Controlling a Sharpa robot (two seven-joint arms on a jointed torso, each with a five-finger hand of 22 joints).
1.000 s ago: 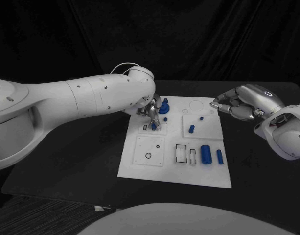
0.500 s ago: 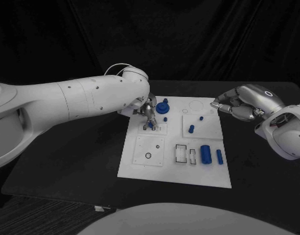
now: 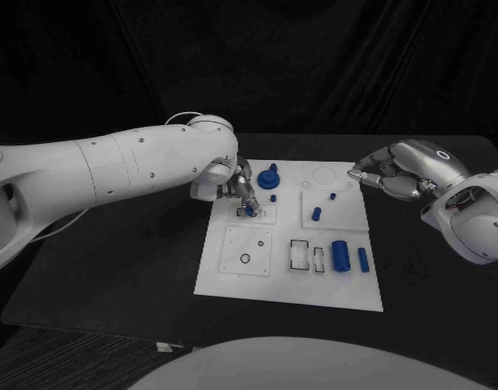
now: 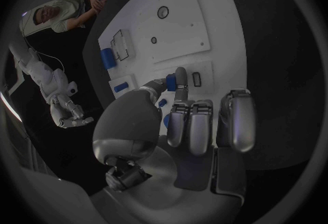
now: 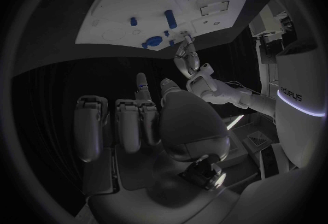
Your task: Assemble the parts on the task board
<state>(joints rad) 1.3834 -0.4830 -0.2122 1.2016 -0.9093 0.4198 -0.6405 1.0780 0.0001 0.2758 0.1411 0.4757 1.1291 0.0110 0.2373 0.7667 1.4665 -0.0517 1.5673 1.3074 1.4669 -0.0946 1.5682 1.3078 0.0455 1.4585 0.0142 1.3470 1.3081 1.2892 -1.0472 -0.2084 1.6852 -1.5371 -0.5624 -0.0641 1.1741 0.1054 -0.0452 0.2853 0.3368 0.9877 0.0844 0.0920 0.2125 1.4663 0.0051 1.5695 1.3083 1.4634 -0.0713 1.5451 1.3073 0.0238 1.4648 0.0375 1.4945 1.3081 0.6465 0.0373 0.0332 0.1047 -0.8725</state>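
Note:
The white task board (image 3: 235, 272) lies in the middle of the black table. My left hand (image 3: 237, 192) is over the board's far left square, pinching a small blue part (image 3: 250, 211) low above a slot there. The left wrist view shows that part (image 4: 171, 82) between the thumb and one fingertip (image 4: 180, 77), with the other fingers curled in. My right hand (image 3: 396, 173) hovers off the board's far right corner, its fingers curled with nothing in them. A blue knob (image 3: 272, 176) stands just beyond my left hand.
Two blue pegs (image 3: 317, 214) (image 3: 333, 196) stand in the far right square. A thick blue cylinder (image 3: 341, 255) and a thinner one (image 3: 364, 259) lie at the near right, beside rectangular slots (image 3: 301, 254). A ring hole (image 3: 246, 258) marks the near left square.
My left hand has moved a little sideways, keeping the small blue part over the far left square. The right hand has not moved.

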